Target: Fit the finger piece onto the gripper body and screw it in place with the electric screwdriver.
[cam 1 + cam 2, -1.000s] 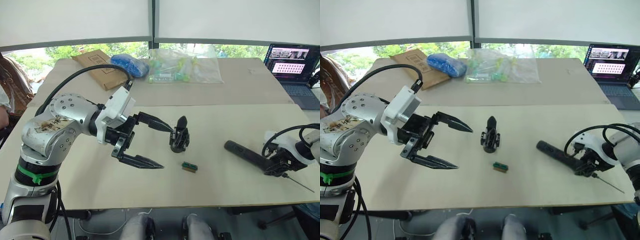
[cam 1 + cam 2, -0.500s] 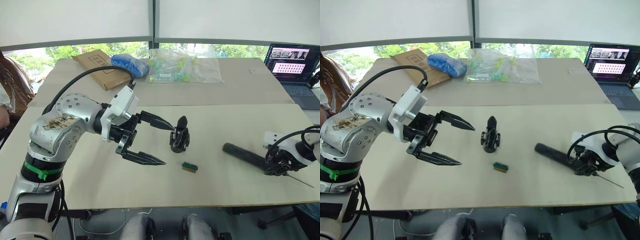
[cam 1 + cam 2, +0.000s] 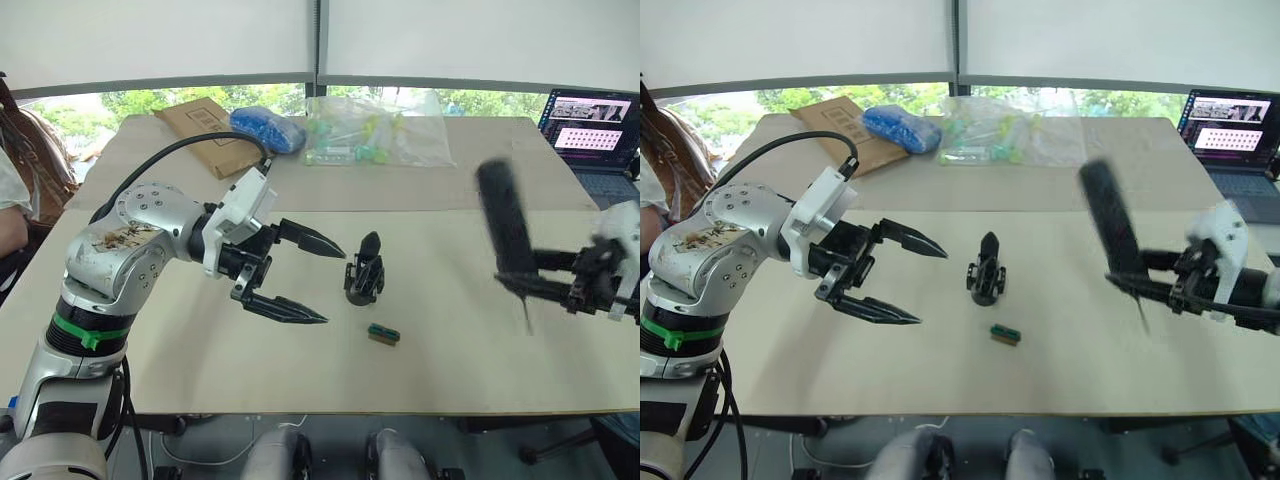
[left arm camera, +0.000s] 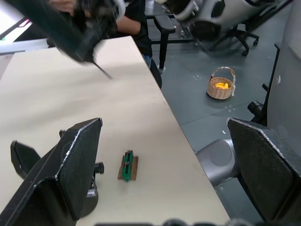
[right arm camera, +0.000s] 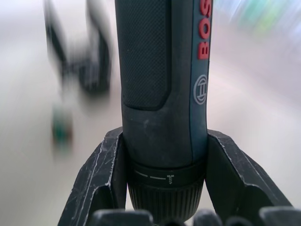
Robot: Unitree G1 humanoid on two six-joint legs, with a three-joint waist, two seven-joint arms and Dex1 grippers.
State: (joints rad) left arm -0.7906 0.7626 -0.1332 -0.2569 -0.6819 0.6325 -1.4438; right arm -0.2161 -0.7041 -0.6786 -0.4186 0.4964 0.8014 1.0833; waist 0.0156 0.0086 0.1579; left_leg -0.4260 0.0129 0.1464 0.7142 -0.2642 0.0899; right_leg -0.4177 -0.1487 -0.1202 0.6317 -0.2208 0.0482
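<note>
Standing on beige table (image 3: 450,380) by windows, gripper body (image 3: 365,272), left pincer (image 3: 310,280) spread, right pincer (image 3: 540,275) clamping electric screwdriver (image 3: 503,228)

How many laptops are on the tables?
1: a laptop sits open at the far right corner of the rear table. Others may lie outside the view.
</note>
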